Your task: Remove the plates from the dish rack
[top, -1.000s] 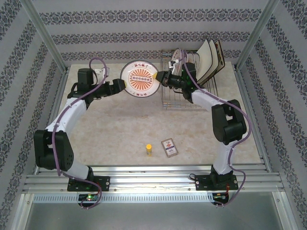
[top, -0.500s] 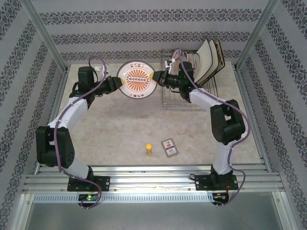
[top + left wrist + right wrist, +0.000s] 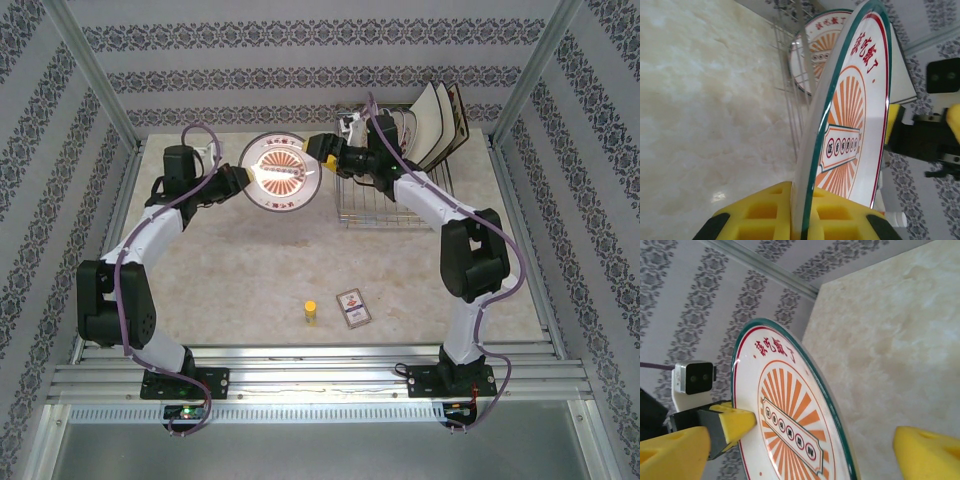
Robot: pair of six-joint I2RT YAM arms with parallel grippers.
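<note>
A round white plate [image 3: 280, 172] with a green rim and orange sunburst hangs tilted above the table, left of the dish rack [image 3: 385, 205]. My left gripper [image 3: 245, 180] is shut on its left rim, and the yellow pads [image 3: 765, 210] pinch the plate's edge [image 3: 855, 125]. My right gripper [image 3: 326, 149] is open at the plate's upper right. Its fingers [image 3: 925, 452] stand wide apart with the plate [image 3: 790, 410] between them. Another round plate [image 3: 822, 45] and the square cream plates [image 3: 440, 125] stand in the rack.
A small yellow cylinder [image 3: 311, 312] and a small picture card [image 3: 353, 307] lie on the marble tabletop near the front. Patterned walls and metal posts close in the table on three sides.
The held plate has passed from my right gripper to my left gripper. My right gripper has shifted up and back along the plate's right rim.
</note>
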